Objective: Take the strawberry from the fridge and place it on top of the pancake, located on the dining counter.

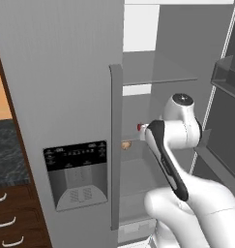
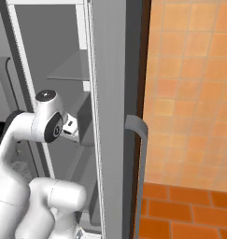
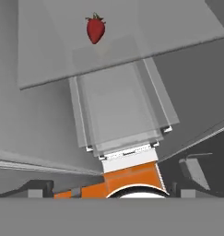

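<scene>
The strawberry point(image 3: 95, 28), tiny, red and green-capped, lies on a grey shelf point(image 3: 49, 55) inside the fridge point(image 1: 61, 72). In the left base view the strawberry point(image 1: 139, 127) peeks out just left of my white wrist, deep in the open right compartment. My gripper point(image 3: 111, 192) hangs short of it with its dark fingertips point(image 3: 39, 188) spread wide and nothing between them, so it is open. From the right base camera, my hand point(image 2: 71, 127) reaches past the door edge into the fridge. The dining counter is out of view.
A small tan-orange lump point(image 1: 125, 144) sits on a lower shelf left of my arm. The shut left door carries a black dispenser panel point(image 1: 76, 156) and a long handle point(image 1: 116, 145). The open right door point(image 1: 225, 97) flanks my arm. Dark wood drawers point(image 1: 7, 218) stand at left.
</scene>
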{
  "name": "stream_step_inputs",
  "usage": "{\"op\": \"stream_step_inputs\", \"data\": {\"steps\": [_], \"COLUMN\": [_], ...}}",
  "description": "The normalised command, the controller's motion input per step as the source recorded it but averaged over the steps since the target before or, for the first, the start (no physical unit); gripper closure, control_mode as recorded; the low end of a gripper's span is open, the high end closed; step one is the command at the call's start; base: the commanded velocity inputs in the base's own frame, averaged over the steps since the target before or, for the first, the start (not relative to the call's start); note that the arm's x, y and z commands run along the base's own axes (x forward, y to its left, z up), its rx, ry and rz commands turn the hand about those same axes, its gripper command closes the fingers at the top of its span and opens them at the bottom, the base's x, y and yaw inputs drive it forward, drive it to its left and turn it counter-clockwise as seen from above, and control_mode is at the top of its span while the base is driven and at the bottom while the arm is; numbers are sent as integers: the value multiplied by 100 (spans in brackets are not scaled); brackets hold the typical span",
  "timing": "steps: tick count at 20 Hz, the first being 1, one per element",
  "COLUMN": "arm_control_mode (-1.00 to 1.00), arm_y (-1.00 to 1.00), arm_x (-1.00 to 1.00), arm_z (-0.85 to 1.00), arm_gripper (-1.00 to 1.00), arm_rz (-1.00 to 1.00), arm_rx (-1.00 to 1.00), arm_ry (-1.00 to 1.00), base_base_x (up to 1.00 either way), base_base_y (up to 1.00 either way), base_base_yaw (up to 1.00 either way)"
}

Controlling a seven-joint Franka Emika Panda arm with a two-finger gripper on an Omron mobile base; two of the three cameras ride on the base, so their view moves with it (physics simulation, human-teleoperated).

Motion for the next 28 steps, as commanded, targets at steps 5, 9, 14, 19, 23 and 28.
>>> {"op": "stream_step_inputs", "data": {"steps": [5,9,14,19,23,28], "arm_control_mode": [-100,-100,-100,-100,-100,-100], "arm_y": [-32,-22,-1,0,26,8], "arm_x": [99,78,86,74,69,46], "arm_z": [-10,-31,-28,-28,-16,-14], "arm_gripper": [-100,-100,-100,-100,-100,-100], "arm_rz": [2,9,10,3,-6,-9], "arm_rx": [-13,0,0,0,2,4], "arm_ry": [0,-2,-4,-9,-1,0], "base_base_x": [0,0,0,0,0,0], "base_base_y": [0,0,0,0,0,0], "base_base_yaw": [0,0,0,0,0,0]}}
